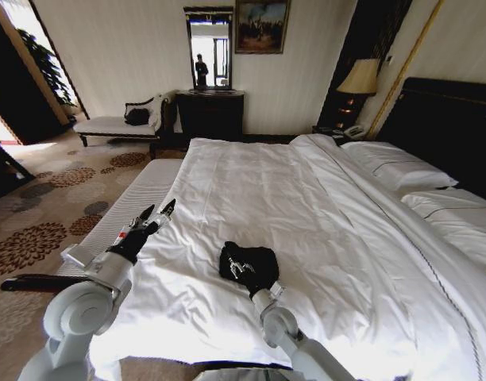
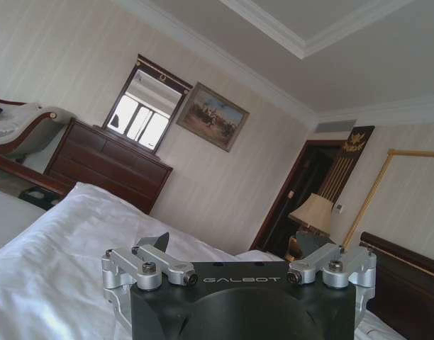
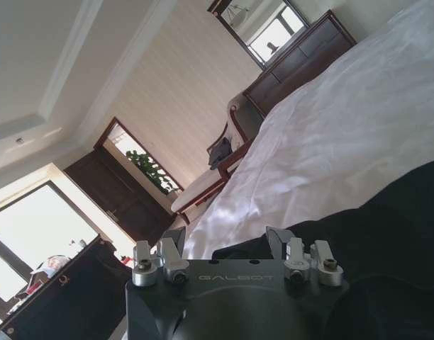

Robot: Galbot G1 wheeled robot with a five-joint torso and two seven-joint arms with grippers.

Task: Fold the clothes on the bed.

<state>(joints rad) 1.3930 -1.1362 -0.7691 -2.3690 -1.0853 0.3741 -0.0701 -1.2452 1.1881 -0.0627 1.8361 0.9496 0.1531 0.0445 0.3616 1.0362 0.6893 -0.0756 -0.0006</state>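
A: Two grippers are seen over the near part of the large white-sheeted bed with the dark wooden headboard (image 1: 306,198). What is found at the far left?

B: A narrow white-cushioned bench (image 1: 136,202) is seen alongside the bed's left edge, on the patterned carpet. Just beside it, the left gripper (image 1: 158,213) is held above the bed's near-left corner, its black fingers spread apart with nothing between them. In the left wrist view the same gripper (image 2: 235,244) is pointed across the white duvet towards the far wall.

A: And further right?

B: The black soft-cloth T-shirt (image 1: 255,262) is found bunched in a small heap on the duvet, near the bed's front edge and roughly midway across its width. The right gripper (image 1: 241,267) is set down on that heap, touching the cloth.

A: Is the cloth pinched?

B: No. In the right wrist view the gripper (image 3: 231,241) is seen with its fingers somewhat apart, with black cloth (image 3: 387,241) beside and beyond them.

A: At the far right?

B: White pillows (image 1: 402,171) are laid against the headboard.
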